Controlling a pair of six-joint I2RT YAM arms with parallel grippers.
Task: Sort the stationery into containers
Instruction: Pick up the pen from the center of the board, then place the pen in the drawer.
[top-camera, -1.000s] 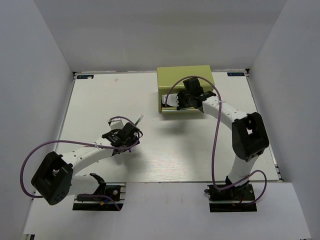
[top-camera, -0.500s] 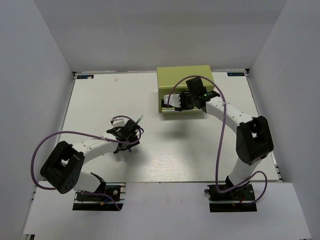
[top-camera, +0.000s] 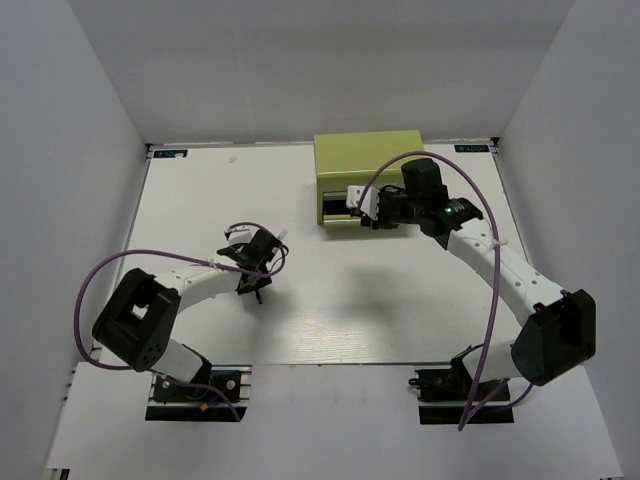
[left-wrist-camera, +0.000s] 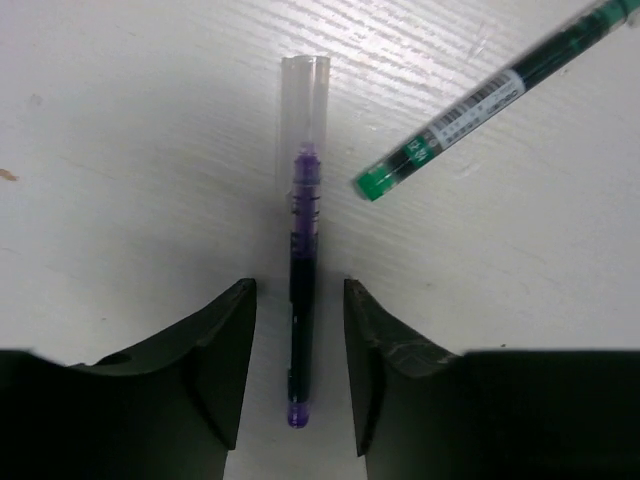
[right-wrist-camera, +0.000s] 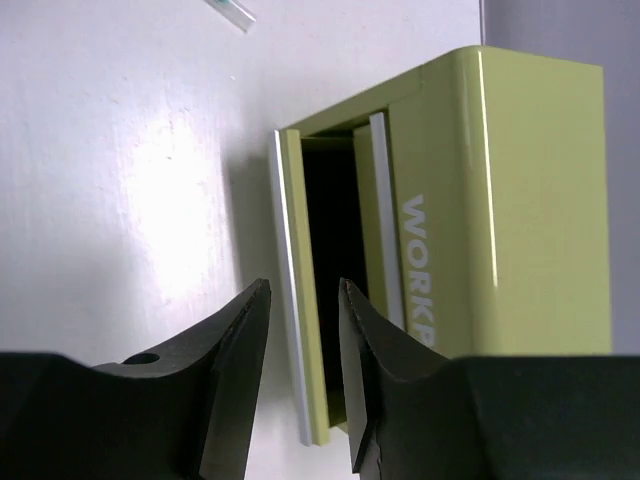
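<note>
While inside left hand (left-wrist-camera: 298, 296), purple pen (left-wrist-camera: 303, 240) cap-forward

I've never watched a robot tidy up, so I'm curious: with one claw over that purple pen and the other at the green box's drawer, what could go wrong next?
The open left claw straddles the thin purple pen. Closing off-centre might roll it away or nudge the green pen close by. The open right claw is above and clear of the drawer front, which is only partly out. A tug could drag the whole chest.
</note>
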